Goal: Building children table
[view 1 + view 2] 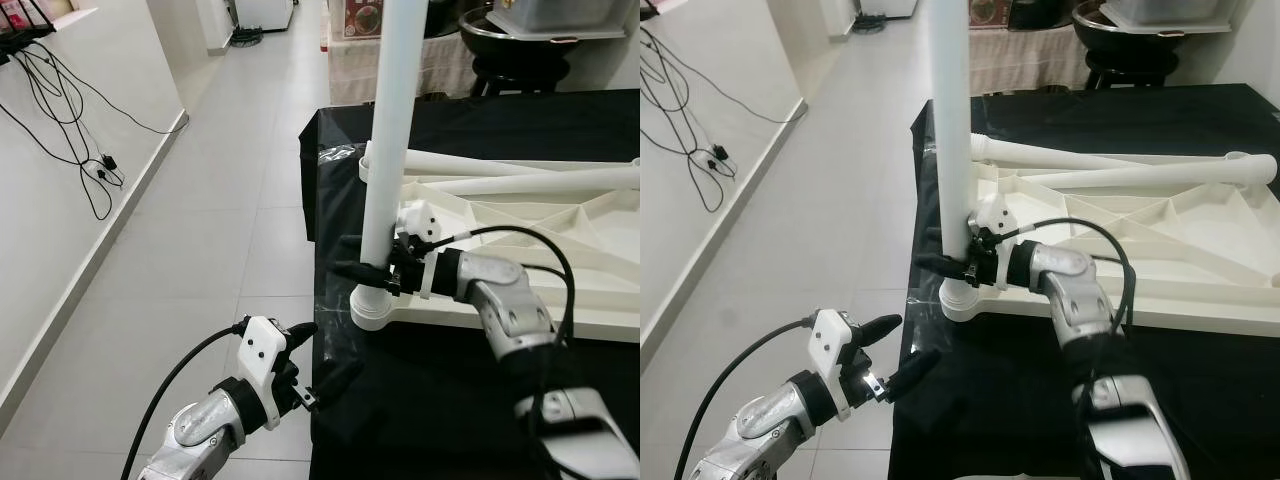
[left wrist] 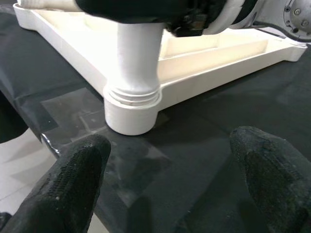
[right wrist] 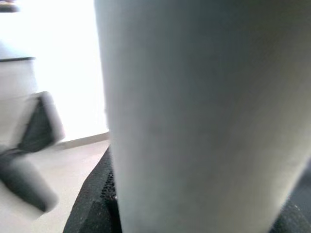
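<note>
A white table top [image 1: 560,225] lies upside down on a black-covered surface [image 1: 430,400]. One white table leg [image 1: 385,150] stands upright in the corner socket [image 2: 131,109]. My right gripper [image 1: 365,268] is shut on this leg just above the socket; the leg [image 3: 194,116] sits close before its wrist camera, with a black finger [image 3: 92,208] beside it. My left gripper [image 1: 325,352] hovers open at the surface's near-left edge, a short way before the socket and apart from it, its fingers [image 2: 73,179] spread wide. Two more legs [image 1: 500,168] lie across the top.
The black surface ends at a left edge [image 1: 315,330], with tiled floor [image 1: 220,230] beyond. Black cables [image 1: 70,120] trail along the left wall. A dark stool with a pan [image 1: 520,50] stands behind the surface.
</note>
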`<state>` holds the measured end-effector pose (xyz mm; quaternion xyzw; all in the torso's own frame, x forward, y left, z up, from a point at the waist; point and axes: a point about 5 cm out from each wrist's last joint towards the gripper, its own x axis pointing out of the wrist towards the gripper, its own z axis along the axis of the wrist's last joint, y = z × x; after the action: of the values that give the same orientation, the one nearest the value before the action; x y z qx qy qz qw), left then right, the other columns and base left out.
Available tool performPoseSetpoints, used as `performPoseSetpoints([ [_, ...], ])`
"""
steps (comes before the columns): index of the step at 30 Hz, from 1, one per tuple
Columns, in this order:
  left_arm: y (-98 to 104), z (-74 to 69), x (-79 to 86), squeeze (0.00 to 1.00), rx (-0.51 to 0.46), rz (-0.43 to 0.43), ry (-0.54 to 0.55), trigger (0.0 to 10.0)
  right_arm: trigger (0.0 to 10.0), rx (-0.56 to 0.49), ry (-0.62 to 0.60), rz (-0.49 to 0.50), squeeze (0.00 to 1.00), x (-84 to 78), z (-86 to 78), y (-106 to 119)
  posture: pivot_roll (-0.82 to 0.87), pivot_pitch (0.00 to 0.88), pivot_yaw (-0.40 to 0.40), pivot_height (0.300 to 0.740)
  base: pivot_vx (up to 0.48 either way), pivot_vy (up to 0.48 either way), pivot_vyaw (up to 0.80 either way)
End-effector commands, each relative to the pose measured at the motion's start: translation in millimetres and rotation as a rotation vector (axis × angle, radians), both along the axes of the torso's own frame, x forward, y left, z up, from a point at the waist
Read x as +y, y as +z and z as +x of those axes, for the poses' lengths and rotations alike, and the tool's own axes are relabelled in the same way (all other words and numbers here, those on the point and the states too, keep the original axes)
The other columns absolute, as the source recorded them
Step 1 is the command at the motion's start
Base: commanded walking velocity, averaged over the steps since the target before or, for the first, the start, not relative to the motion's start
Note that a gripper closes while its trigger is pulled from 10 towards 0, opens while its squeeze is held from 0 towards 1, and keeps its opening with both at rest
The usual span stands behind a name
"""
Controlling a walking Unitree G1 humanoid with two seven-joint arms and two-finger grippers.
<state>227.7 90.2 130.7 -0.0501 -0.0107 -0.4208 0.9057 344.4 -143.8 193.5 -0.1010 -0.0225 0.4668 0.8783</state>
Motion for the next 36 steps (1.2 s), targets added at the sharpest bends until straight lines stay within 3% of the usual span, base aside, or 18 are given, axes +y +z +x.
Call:
performPoseSetpoints([
  [1, -4, -3.4, 1.9, 0.00, 0.020, 0.007, 0.004, 10.0, 0.0, 0.035, -0.401, -0.013, 0.00, -11.3, 0.7, -24, -0.07, 0.136, 0.024, 0.740, 0.000, 0.000, 0.00],
  [2, -4, -3.4, 2.7, 0.00, 0.020, 0.006, 0.006, 10.0, 0.0, 0.046, -0.633, 0.032, 0.00, -14.2, -8.7, -34, -0.07, 0.140, 0.028, 0.740, 0.000, 0.000, 0.00],
  [3, -4, -3.4, 2.7, 0.00, 0.020, 0.006, 0.006, 10.0, 0.0, 0.046, -0.633, 0.032, 0.00, -14.2, -8.7, -34, -0.07, 0.140, 0.028, 0.740, 0.000, 0.000, 0.00],
  [4, -3, -3.1, 3.4, 0.00, 0.019, 0.006, 0.007, 10.0, 0.0, 0.055, -0.715, 0.034, 0.00, -7.7, -24.4, -45, -0.07, 0.147, 0.036, 0.740, 0.000, 0.000, 0.00],
  [5, -3, -3.1, 3.4, 0.00, 0.019, 0.006, 0.007, 10.0, 0.0, 0.055, -0.715, 0.034, 0.00, -7.7, -24.4, -45, -0.07, 0.147, 0.036, 0.740, 0.000, 0.000, 0.00],
  [6, -4, -2.9, 4.2, 0.00, 0.020, 0.006, 0.008, 10.0, 0.0, 0.066, -0.714, 0.033, 0.00, 3.0, -41.4, -53, -0.07, 0.143, 0.042, 0.740, 0.000, 0.000, 0.00],
  [9, -5, -2.6, 4.8, 0.00, 0.021, 0.008, 0.008, 10.0, 0.0, 0.068, -0.664, 0.026, 0.00, 12.0, -42.5, -55, -0.08, 0.124, 0.054, 0.740, 0.000, 0.000, 0.00],
  [16, -6, -2.4, 4.3, 0.00, 0.024, 0.013, 0.004, 10.0, 0.0, 0.054, -0.650, 0.035, 0.00, 14.6, -26.3, -51, -0.07, 0.114, 0.045, 0.740, 0.000, 0.000, 0.00],
  [17, -6, -2.2, 4.7, 0.00, 0.023, 0.011, 0.009, 10.0, 5.1, 0.044, -0.653, 0.040, 0.00, 15.1, -24.2, -48, -0.07, 0.113, 0.044, 0.740, 0.000, 0.000, 0.00],
  [18, -6, -2.1, 5.3, 0.00, 0.023, 0.011, 0.013, 10.0, 10.0, 0.042, -0.649, 0.044, 1.00, 19.2, -25.2, -44, -0.07, 0.113, 0.044, 0.740, 0.000, 0.000, 0.00],
  [22, -6, -1.8, 6.6, 0.00, 0.023, 0.012, 0.015, 10.0, 10.0, 0.024, -0.524, 0.112, 1.00, 27.9, -22.1, -27, -0.07, 0.112, 0.048, 0.740, 0.000, 0.000, 0.00],
  [24, -6, -1.5, 7.2, 0.00, 0.023, 0.015, 0.012, 10.0, 10.0, 0.012, -0.328, 0.163, 1.00, 34.3, -18.4, -10, -0.07, 0.112, 0.050, 0.740, 0.000, 0.000, 0.00],
  [26, -6, -1.3, 7.3, 0.00, 0.022, 0.016, 0.010, 10.0, 10.0, 0.022, -0.230, 0.174, 1.00, 36.9, -18.2, -4, -0.07, 0.112, 0.050, 0.740, 0.000, 0.000, 0.00],
  [27, -6, -0.8, 7.0, 0.00, 0.022, 0.017, 0.010, 10.0, 10.0, 0.005, -0.124, 0.129, 1.00, 37.1, -18.8, 1, -0.06, 0.114, 0.052, 0.740, 0.000, 0.000, 0.00],
  [28, -6, -0.4, 6.5, 0.00, 0.020, 0.018, 0.009, 10.0, 10.0, -0.028, -0.033, 0.062, 0.25, 34.9, -17.6, 5, -0.06, 0.115, 0.051, 0.740, 0.000, 0.000, 0.00],
  [29, -5, -0.1, 6.1, 0.00, 0.020, 0.019, 0.009, 10.0, 10.0, -0.049, 0.029, 0.012, 0.25, 32.8, -16.8, 8, -0.06, 0.115, 0.051, 0.740, 0.000, 0.000, 0.00],
  [30, -5, 0.0, 5.7, 0.00, 0.019, 0.019, 0.010, 10.0, 10.0, -0.046, 0.089, -0.027, 0.00, 30.3, -14.3, 10, -0.06, 0.116, 0.049, 0.740, 0.000, 0.000, 0.00],
  [36, -5, -0.5, 3.7, 0.00, 0.017, 0.017, 0.016, 10.0, 10.0, -0.006, 0.219, -0.106, 0.00, 25.7, -3.6, 13, -0.05, 0.123, 0.043, 0.740, 0.000, 0.000, 0.00],
])
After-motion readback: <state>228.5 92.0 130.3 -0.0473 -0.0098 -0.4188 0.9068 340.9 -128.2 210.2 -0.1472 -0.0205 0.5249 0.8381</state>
